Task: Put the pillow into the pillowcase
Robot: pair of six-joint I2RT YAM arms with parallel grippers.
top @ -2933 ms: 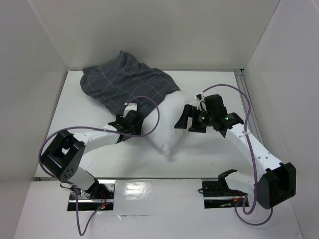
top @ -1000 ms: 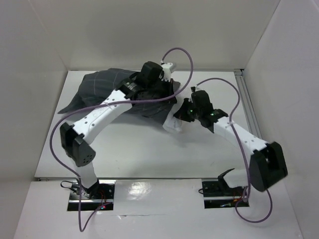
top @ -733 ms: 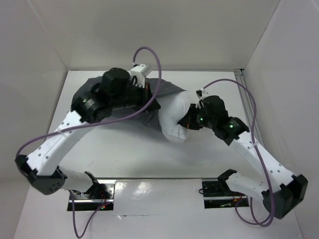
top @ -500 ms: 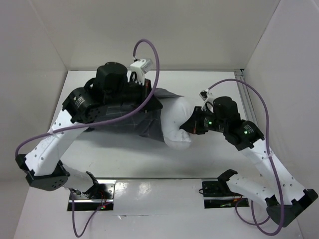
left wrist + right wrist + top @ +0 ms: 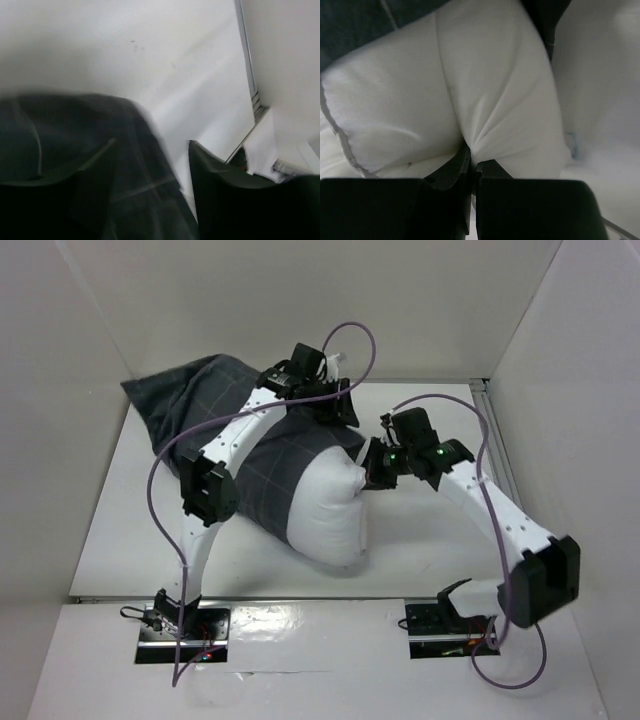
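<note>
Pillow (image 5: pixel 325 512), the large plain white soft rectangular cushion, is lying on the white table (image 5: pixel 440 540). Its far half is sitting inside the dark charcoal-grey checked cloth pillowcase (image 5: pixel 210 415) and its near half is bulging out bare. I am pinching a fold at its right edge with my right hand (image 5: pixel 375 466), the 2 fingers closed tight on the white fabric. I judge this is anchoring it while the sack is being drawn over. My left hand (image 5: pixel 332 405) is hovering at the sack's far right corner, fingers standing apart. Dark cloth is lying loose between them, apparently ungripped. Plain white walls (image 5: pixel 330 300) are enclosing the table on 3 sides, and a metal rail (image 5: pixel 497 455) is running along its right edge.
</note>
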